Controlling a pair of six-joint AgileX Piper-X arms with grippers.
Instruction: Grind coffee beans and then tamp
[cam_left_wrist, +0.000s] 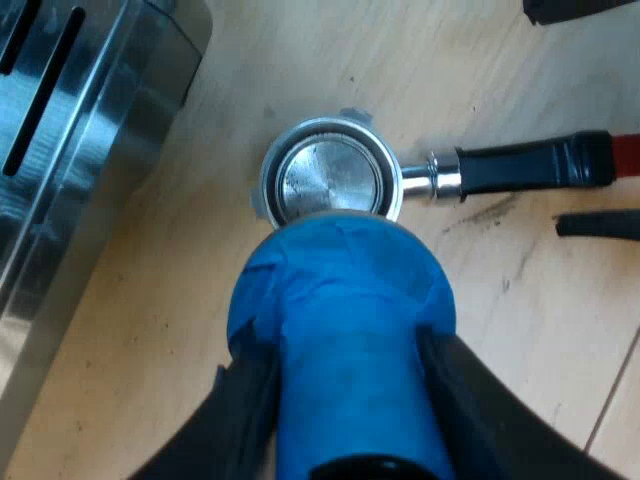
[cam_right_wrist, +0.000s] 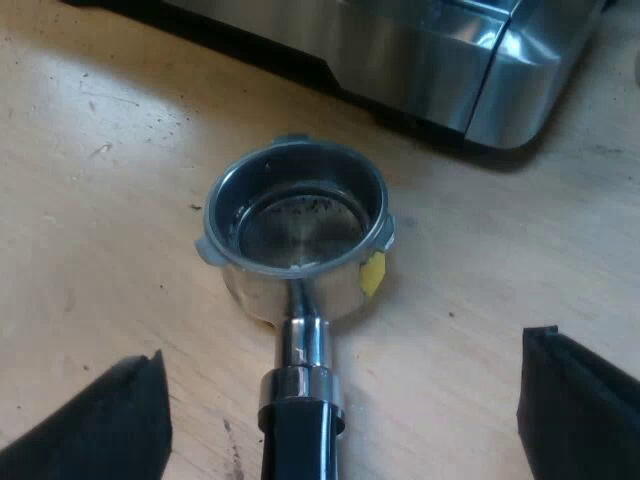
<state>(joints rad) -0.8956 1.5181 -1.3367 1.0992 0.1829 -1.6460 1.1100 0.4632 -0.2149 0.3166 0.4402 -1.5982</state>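
Left wrist view: the left gripper (cam_left_wrist: 338, 360) is clamping the blue tamper (cam_left_wrist: 340, 290), one black finger pressing on each side of its body. The tamper's rounded end is pointing at the near rim of the metal holder (cam_left_wrist: 330, 180) and is covering that rim. Its working face is hidden, so I cannot tell whether it is touching the holder or hanging just over it.

The holder is lying loose on the wooden table (cam_left_wrist: 520, 330), basket mouth facing up. Its dark handle (cam_left_wrist: 520, 168) is running away from the basket to the red end (cam_left_wrist: 625, 155), which is being cut off by the picture's edge. The right gripper (cam_left_wrist: 590, 118) is sitting at that far part of the handle, with one black finger on each side of it.

Right wrist view: the right gripper's fingers are standing wide apart. The handle is lying between them and is touching neither. The basket is sitting farther out, past the fingertips, and is showing a bare metal floor with a few dark specks. A small yellow tag (cam_right_wrist: 372, 272) is sticking to the basket's outer wall near the neck.

Farthest off, the espresso machine (cam_right_wrist: 430, 60) is standing on the table near the holder but apart from it. Its upper part is being cut off.
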